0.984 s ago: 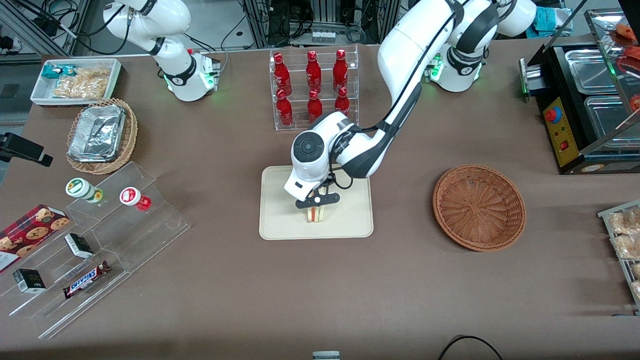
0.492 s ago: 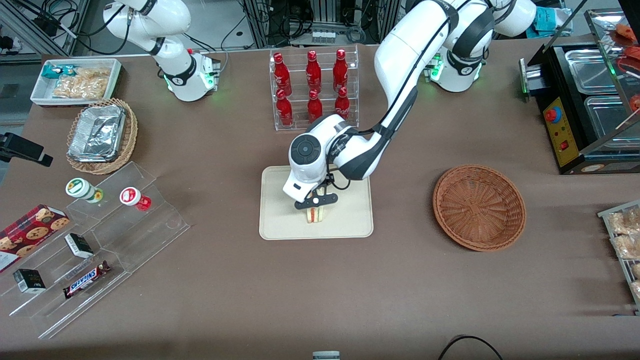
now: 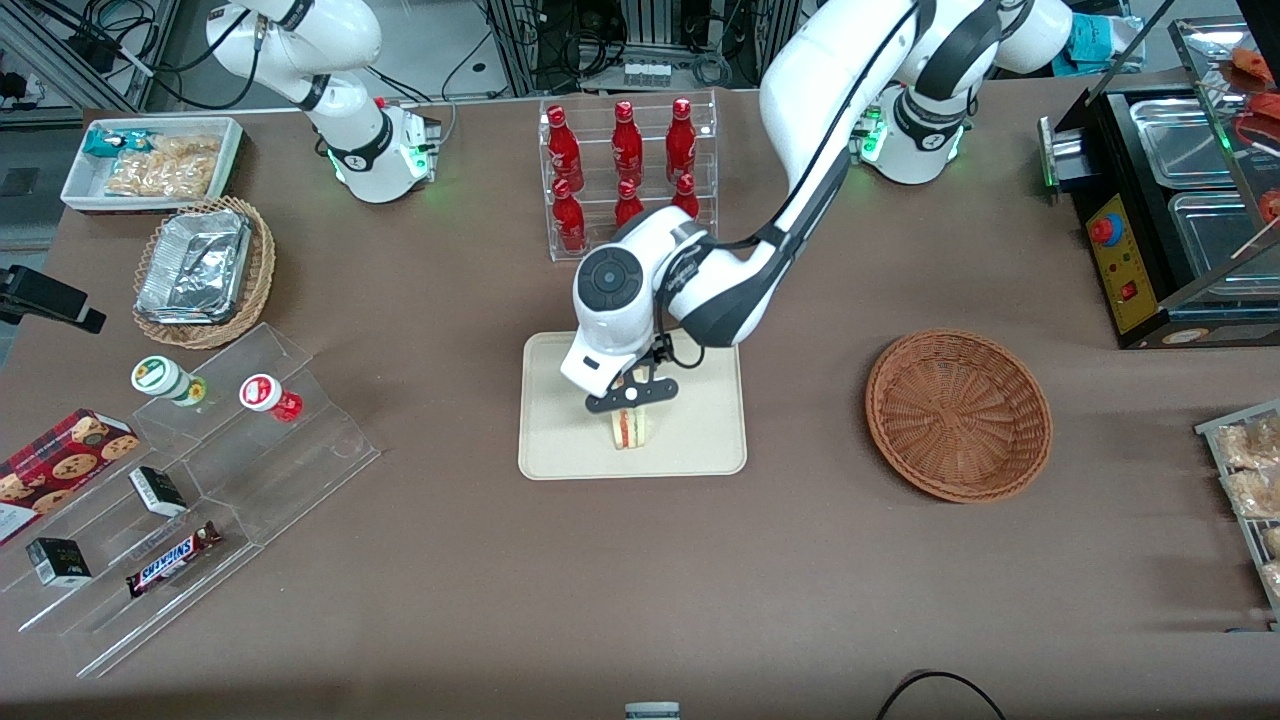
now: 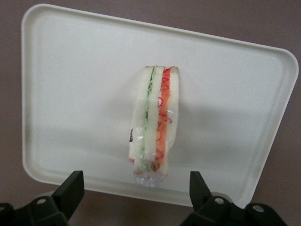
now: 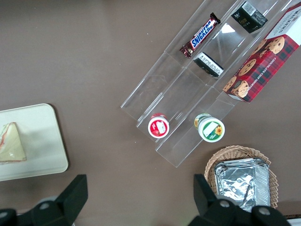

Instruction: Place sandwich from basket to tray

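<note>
The sandwich [image 3: 629, 428], a wrapped white wedge with red and green layers, stands on its edge on the cream tray [image 3: 560, 440]; the wrist view shows the sandwich [image 4: 153, 127] resting on the tray [image 4: 75, 84] by itself. My gripper [image 3: 632, 393] hangs just above it, open, and its black fingers [image 4: 70, 190] straddle empty air clear of the wrap. The reddish-brown wicker basket [image 3: 958, 414] sits empty toward the working arm's end of the table. In the right wrist view the sandwich [image 5: 11, 143] lies on the tray [image 5: 42, 136].
A clear rack of red bottles [image 3: 627, 170] stands farther from the front camera than the tray. Toward the parked arm's end are acrylic steps [image 3: 210, 470] with snacks, a tan basket with a foil container [image 3: 200, 270] and a white bin [image 3: 150, 165].
The gripper has risen off the sandwich and the wrist has lifted slightly away from the tray. The sandwich stays where it was on the tray.
</note>
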You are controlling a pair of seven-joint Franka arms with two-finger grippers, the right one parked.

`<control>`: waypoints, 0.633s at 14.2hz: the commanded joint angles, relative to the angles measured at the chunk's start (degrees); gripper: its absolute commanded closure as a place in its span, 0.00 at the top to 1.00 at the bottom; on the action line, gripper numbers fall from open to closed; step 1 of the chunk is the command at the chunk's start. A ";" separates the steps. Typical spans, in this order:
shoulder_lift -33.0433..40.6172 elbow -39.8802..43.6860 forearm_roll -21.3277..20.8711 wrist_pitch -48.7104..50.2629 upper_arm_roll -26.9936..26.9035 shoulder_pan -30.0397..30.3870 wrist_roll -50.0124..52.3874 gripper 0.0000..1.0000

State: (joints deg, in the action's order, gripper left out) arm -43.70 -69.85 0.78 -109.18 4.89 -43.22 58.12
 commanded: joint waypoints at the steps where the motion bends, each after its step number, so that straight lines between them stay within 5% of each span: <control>1: 8.34 -9.57 2.11 2.22 -4.34 -0.37 0.60 1.00; 9: 19.70 -24.63 4.66 2.39 -16.66 -0.29 -15.91 1.00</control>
State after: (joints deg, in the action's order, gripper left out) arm -27.45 -90.65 4.14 -106.19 -9.66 -42.89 45.47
